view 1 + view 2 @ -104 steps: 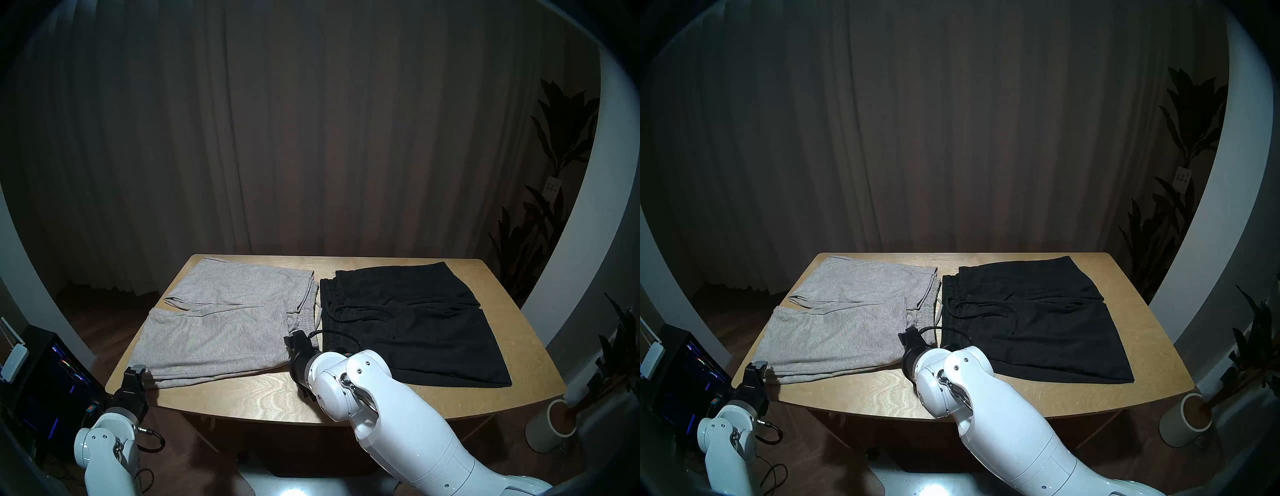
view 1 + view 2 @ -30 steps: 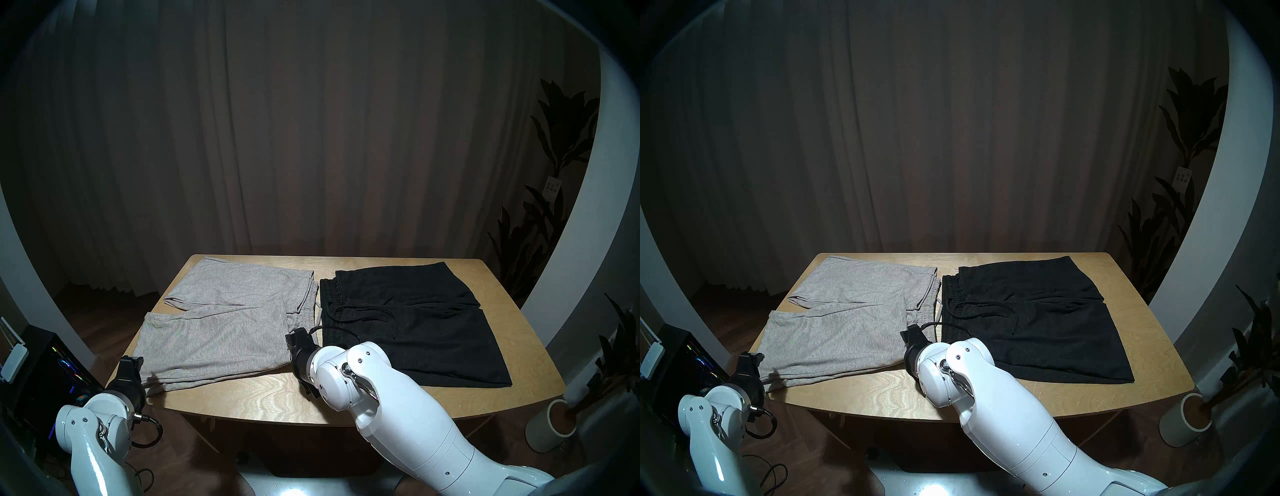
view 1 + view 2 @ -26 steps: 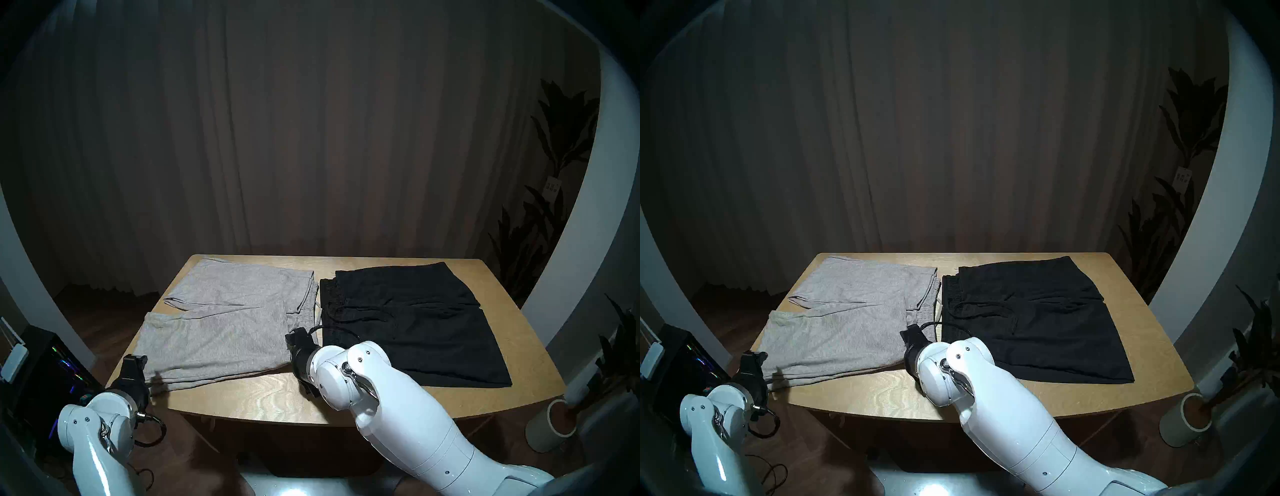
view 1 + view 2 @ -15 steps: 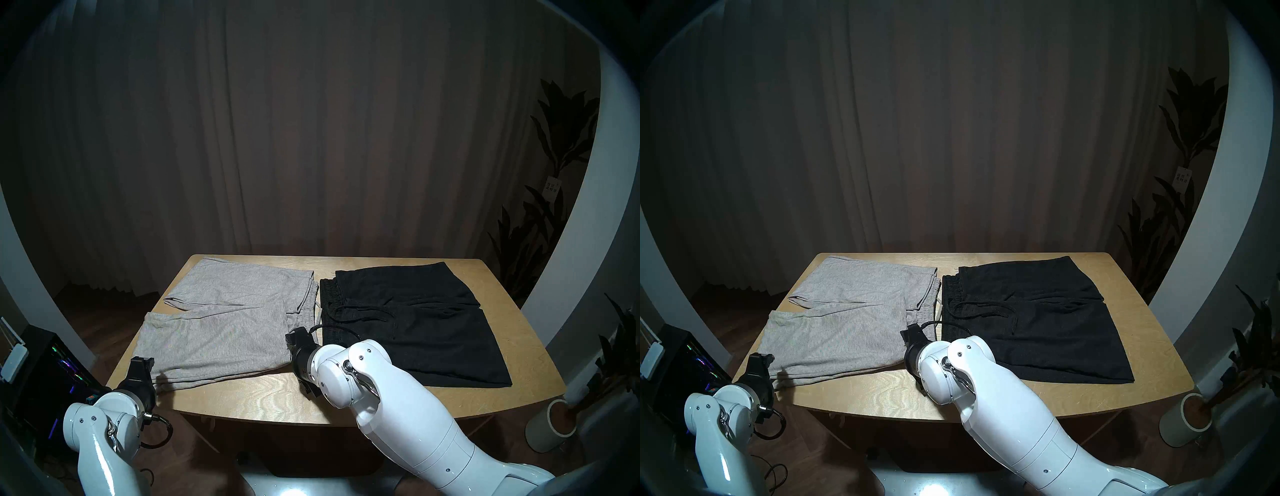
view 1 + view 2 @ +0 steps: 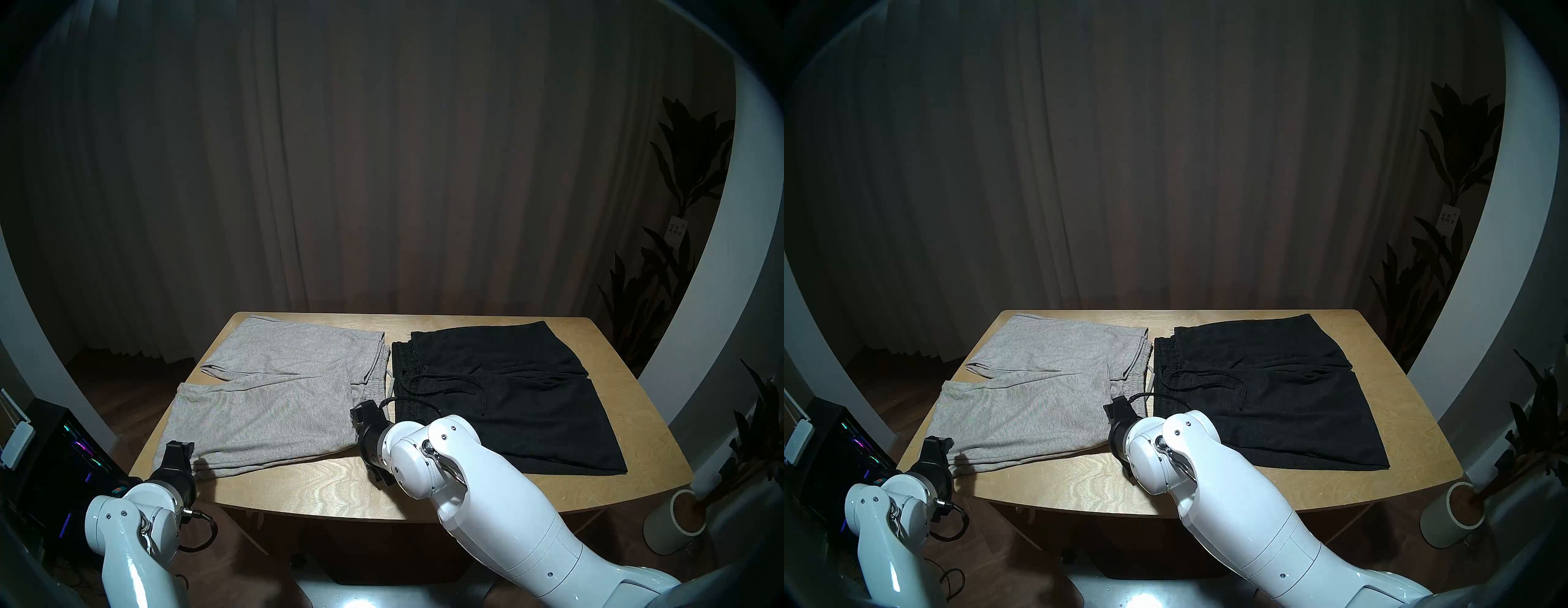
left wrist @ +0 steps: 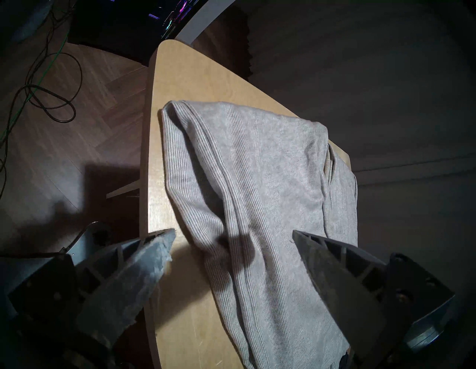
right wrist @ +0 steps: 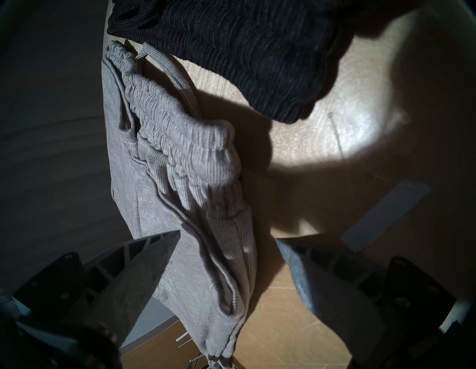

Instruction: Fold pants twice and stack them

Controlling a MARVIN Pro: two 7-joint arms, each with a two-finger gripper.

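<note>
Grey pants (image 5: 275, 395) lie flat on the table (image 5: 331, 479) at 9 o'clock of the black pants (image 5: 505, 395), with the left gripper (image 6: 233, 241) spread wide over their cuff end and the right gripper (image 7: 226, 244) wide over their waistband, neither holding cloth.

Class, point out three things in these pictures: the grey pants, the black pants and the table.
grey pants (image 5: 263, 420), head left view, near leg.
black pants (image 5: 539, 416), head left view, middle of the cloth.
table (image 5: 322, 484), head left view, bare wood near the front edge.
</note>
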